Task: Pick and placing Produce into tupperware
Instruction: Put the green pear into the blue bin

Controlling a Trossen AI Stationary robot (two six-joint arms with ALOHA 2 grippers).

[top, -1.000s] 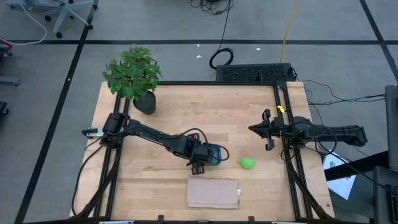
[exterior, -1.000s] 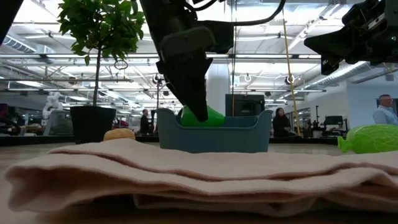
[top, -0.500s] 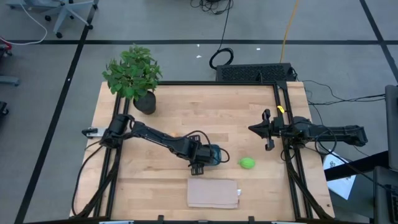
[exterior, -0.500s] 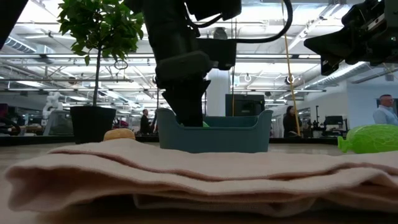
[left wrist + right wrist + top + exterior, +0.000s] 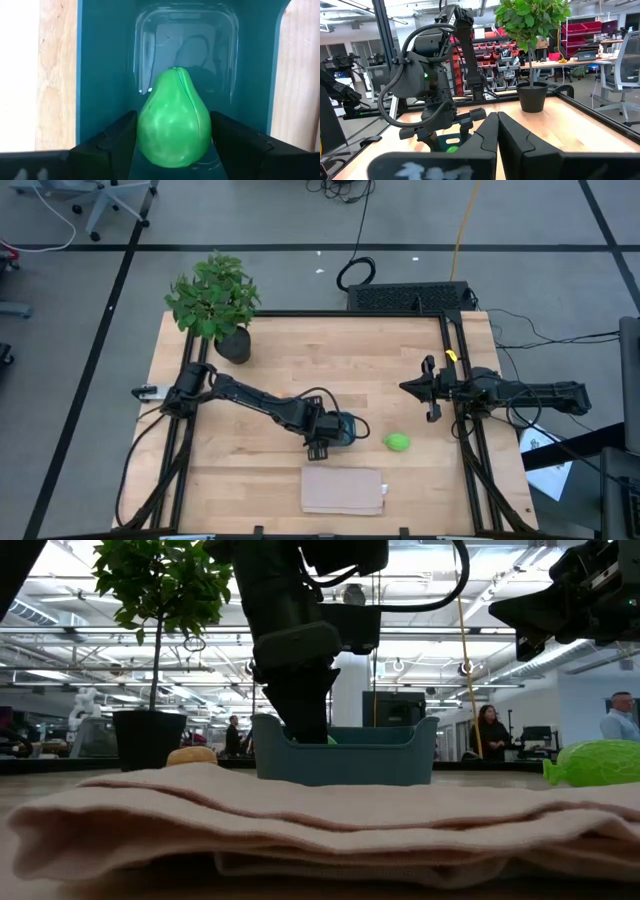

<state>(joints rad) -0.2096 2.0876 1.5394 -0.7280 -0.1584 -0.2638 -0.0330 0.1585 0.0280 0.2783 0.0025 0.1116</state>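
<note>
My left gripper (image 5: 174, 150) reaches down into the teal tupperware (image 5: 380, 755) at the table's middle and is shut on a green pear-shaped piece of produce (image 5: 175, 125). In the low view the container wall hides nearly all of the pear. A second green piece (image 5: 398, 442) lies on the wood to the right of the container. An orange-tan piece (image 5: 192, 754) sits on the table left of the container in the low view. My right gripper (image 5: 408, 387) hangs shut above the table's right side. My left gripper pinches the pear's wide part (image 5: 145, 140) between its two fingers (image 5: 117, 145), one on each side. The fingers come steeply from above and reach below the tupperware's rim. The pear's narrow end points away from the wrist. Whether it rests on the container floor, I cannot tell.
A folded beige cloth (image 5: 343, 490) lies near the front edge, just in front of the container. A potted plant (image 5: 215, 300) stands at the far left corner. Bare wood lies between the container and the right arm.
My left gripper has gone down into the tupperware with the green pear, still shut on it. The pear stood above the rim a second ago and is now below it. Over the last half second nothing has moved.
</note>
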